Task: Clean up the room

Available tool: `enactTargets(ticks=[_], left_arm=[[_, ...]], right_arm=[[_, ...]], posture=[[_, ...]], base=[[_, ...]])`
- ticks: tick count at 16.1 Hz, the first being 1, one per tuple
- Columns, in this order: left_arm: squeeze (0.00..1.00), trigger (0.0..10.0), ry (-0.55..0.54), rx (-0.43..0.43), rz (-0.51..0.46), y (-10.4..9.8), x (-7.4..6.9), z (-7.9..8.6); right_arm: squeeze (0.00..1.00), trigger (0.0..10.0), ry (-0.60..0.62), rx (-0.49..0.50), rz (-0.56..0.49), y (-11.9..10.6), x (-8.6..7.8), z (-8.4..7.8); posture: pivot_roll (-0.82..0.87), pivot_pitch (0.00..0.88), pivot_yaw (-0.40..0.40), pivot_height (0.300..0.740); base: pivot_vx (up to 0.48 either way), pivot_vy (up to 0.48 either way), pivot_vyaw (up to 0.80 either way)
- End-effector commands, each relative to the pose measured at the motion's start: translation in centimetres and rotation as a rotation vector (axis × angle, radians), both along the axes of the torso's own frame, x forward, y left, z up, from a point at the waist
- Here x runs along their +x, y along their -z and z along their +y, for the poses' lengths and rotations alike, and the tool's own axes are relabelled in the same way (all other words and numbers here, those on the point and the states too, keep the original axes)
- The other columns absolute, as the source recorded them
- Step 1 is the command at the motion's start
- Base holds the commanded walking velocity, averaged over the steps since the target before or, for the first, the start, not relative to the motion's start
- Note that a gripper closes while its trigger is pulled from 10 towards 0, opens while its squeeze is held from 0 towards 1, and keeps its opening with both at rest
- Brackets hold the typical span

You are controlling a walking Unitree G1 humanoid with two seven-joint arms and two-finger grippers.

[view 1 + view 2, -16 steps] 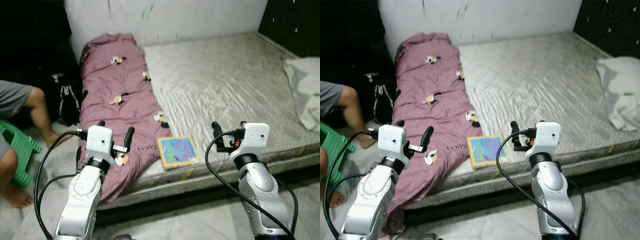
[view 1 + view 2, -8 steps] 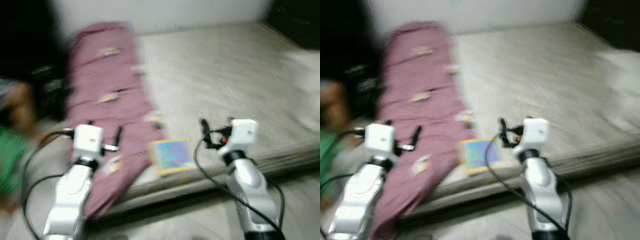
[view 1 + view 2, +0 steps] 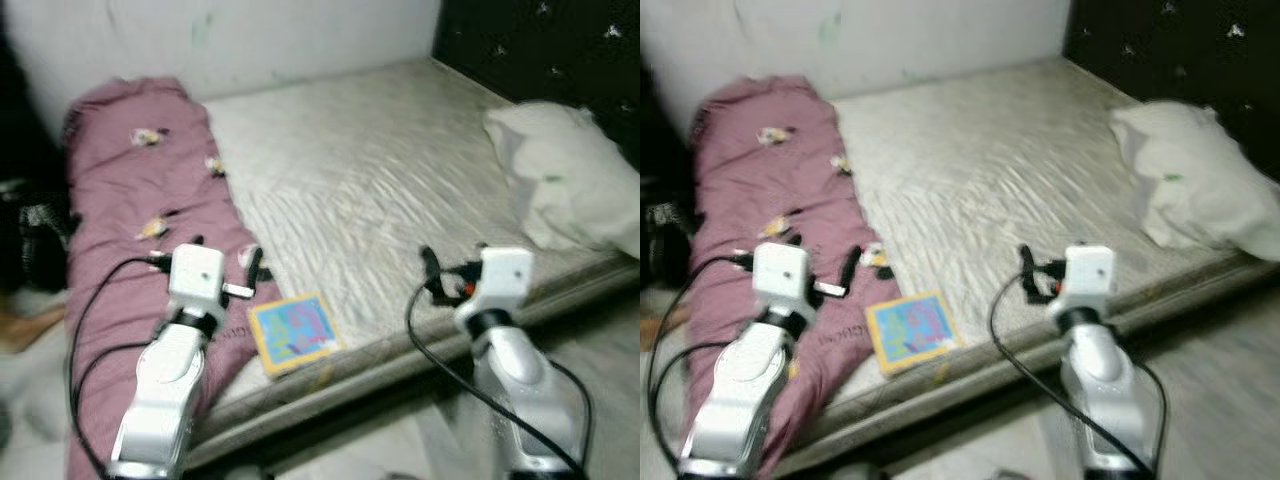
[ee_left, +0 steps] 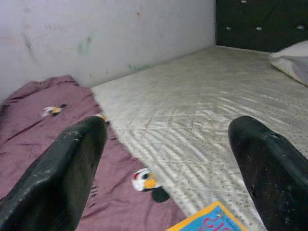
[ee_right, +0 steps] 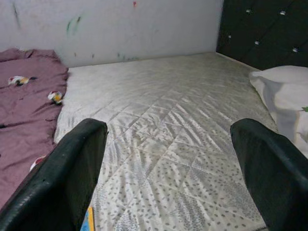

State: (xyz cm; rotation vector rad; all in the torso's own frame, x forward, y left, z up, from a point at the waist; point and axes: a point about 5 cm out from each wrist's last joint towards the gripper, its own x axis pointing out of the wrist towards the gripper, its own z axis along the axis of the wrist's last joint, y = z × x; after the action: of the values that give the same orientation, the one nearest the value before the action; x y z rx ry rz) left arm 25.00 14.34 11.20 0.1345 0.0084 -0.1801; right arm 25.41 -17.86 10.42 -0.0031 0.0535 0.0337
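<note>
Near bed's [image 3: 400,190] front edge lies colourful book [image 3: 293,332], flat, between grippers; left gripper [image 3: 225,265] nearer, right gripper [image 3: 452,262] farther; both spread wide, empty.

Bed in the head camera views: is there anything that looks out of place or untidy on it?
Yes. The purple blanket lies rumpled along the mattress's left side, slipping over the edge. A colourful book sits askew at the front edge.
</note>
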Motion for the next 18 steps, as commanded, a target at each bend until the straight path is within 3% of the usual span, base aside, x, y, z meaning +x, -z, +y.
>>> enactTargets(ticks=[1,9,15,18], left_arm=[[0.0,10.0,-0.018,0.024,-0.008,-0.1,0.0,0.7],[0.0,10.0,-0.016,0.017,-0.009,-0.1,0.0,0.6],[0.0,10.0,-0.025,0.004,-0.026,-0.4,0.5,0.8],[0.0,10.0,-0.009,0.007,-0.026,-0.4,0.5,0.5]], right_arm=[[0.0,10.0,-0.034,0.004,-0.023,-0.5,0.2,0.9],[0.0,10.0,-0.044,0.003,-0.009,-0.2,0.3,0.9],[0.0,10.0,-0.075,-0.023,-0.005,0.0,0.7,1.4],[0.0,10.0,-0.086,-0.038,-0.006,0.2,0.7,1.9]], posture=[[-0.03,0.0,0.021,0.74],[-0.03,0.0,0.01,0.74],[-0.03,0.0,0.015,0.74],[-0.03,0.0,0.025,0.74]], base=[[0.0,0.0,0.8],[0.0,-0.321,0.09],[0.0,0.0,0.0],[0.0,0.0,0.8]])
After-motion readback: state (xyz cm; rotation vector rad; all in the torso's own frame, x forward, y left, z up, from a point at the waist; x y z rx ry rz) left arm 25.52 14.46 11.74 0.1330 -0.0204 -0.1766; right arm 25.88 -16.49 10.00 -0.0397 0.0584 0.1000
